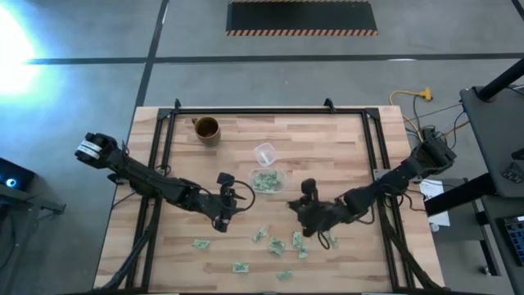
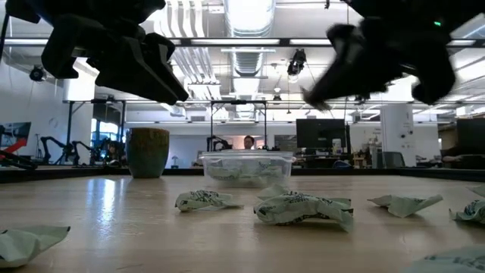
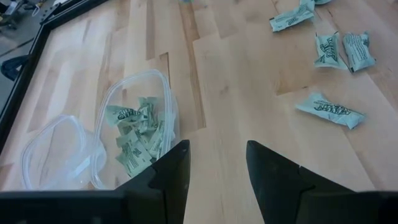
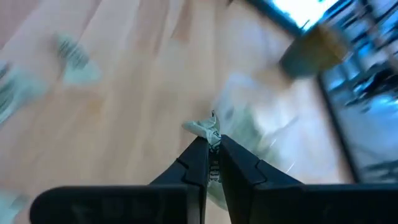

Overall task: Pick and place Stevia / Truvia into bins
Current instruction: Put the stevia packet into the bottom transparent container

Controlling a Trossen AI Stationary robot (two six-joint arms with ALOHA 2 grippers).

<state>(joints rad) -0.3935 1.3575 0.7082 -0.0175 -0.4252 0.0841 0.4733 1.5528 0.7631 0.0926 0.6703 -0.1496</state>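
Stevia packets [image 1: 278,244] lie scattered on the near table, with more already in the clear bin [image 1: 268,180] at centre. The left gripper [image 1: 223,220] hangs empty, fingers apart, left of the bin. The right gripper [image 4: 211,152] pinches one packet [image 4: 205,130]; next, it likely needs carrying over the bin and releasing.

Open lab-office hall: exposed ceiling ducts [image 2: 250,19], monitor desks [image 2: 318,136], taped concrete floor [image 1: 82,98].
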